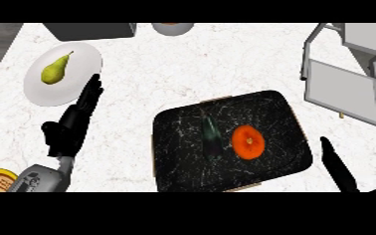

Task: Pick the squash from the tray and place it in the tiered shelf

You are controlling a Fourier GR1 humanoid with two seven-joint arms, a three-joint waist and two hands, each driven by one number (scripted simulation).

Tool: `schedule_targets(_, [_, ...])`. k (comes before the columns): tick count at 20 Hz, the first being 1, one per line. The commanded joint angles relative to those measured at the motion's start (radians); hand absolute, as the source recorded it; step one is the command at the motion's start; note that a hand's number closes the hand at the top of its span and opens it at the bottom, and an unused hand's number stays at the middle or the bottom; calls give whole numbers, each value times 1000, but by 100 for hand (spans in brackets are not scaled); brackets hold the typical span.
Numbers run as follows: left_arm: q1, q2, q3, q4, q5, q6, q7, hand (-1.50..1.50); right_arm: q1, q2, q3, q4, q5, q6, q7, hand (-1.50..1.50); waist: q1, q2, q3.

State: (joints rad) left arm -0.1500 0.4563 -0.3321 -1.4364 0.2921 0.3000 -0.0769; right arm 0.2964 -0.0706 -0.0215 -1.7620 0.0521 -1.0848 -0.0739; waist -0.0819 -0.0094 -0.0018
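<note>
Tray (183, 172) — squash (248, 141), dark vegetable (211, 137); plate (77, 55) — pear (55, 69).

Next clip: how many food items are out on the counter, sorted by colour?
Green: 1, pear on the plate
Orange: 1, squash on the tray
Dark: 1, long vegetable on the tray
Total: 3
</note>
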Motion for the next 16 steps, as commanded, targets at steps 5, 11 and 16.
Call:
schedule_targets(5, [-43,-94,-71,56,-70,13,-27,0,324,-15,304,-226,270,-5,176,-150,70,18,-5])
schedule_targets(11, [-86,-76,-71,2,-83,9,57,0,453,-18,364,-357,522,98,449,-150,95,24,-6])
schedule_targets(16, [-94,-55,-61,1,-74,-24,48,0,495,-109,352,-414,606,328,666,-150,131,37,-9])
